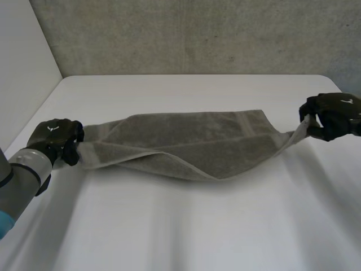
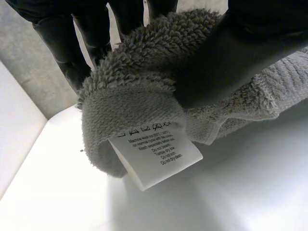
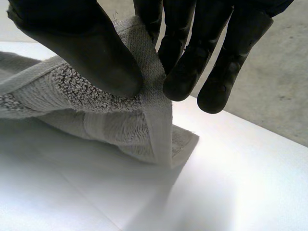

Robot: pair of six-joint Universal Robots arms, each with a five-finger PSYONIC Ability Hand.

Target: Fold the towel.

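Before grey wall (image 1: 197,34), towel (image 1: 192,144) sags over white table (image 1: 186,226).

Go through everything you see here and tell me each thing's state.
Left hand: shut on one end of the towel.
Right hand: shut on the opposite end, pinching it.
Towel: doubled lengthwise, strung between them, middle sagging onto the table.
Care label: hanging loose at the left-hand end.

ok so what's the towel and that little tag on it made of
Towel: looks like grey terry cloth, probably cotton, matte; its looped, fuzzy pile shows. Tag: thin, smooth white fabric or synthetic ribbon with printed care text; can't tell which.
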